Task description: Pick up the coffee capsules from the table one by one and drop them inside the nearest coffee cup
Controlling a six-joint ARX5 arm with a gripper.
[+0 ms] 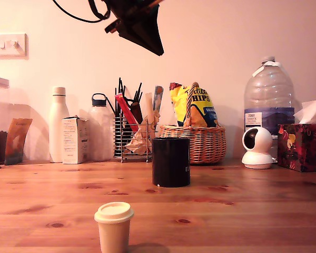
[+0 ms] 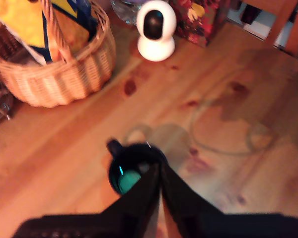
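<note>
Exterior view: small tan tapered coffee cup (image 1: 114, 226), cream lid; probably light, thin-walled; grip mid-body below the rim. Black gripper (image 2: 160, 171): fingers together, empty.

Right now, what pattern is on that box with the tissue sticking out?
The tissue box has a dark red floral pattern with yellow touches, seen best in the exterior view.
</note>
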